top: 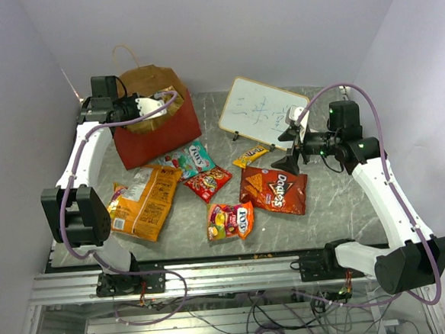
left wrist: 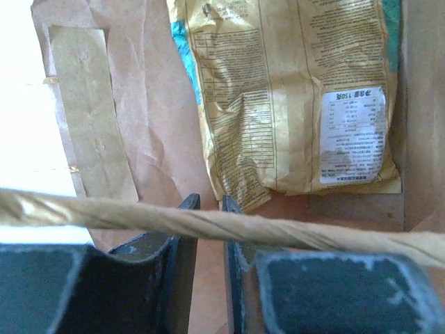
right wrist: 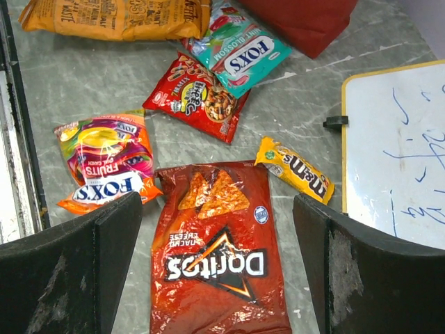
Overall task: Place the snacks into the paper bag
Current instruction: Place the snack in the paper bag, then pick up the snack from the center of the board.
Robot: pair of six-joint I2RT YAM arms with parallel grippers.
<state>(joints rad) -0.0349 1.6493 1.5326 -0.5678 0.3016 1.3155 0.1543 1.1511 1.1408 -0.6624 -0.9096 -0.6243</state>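
My left hand (left wrist: 210, 207), barely apart over the paper bag (left wrist: 153, 104), could snag the twisted handle (left wrist: 278, 233) lifting out and topple it; my right hand (right wrist: 217, 209) gapes empty over the Doritos bag (right wrist: 219, 264).

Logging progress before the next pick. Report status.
Left gripper slightly open, empty, at paper bag mouth; tan chip bag inside. Right gripper open above Doritos bag. Twisted handle crosses in front of left jaws.

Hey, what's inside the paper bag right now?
A tan chip bag lies inside the paper bag, with something teal peeking from behind it. Whatever lies beneath is covered.
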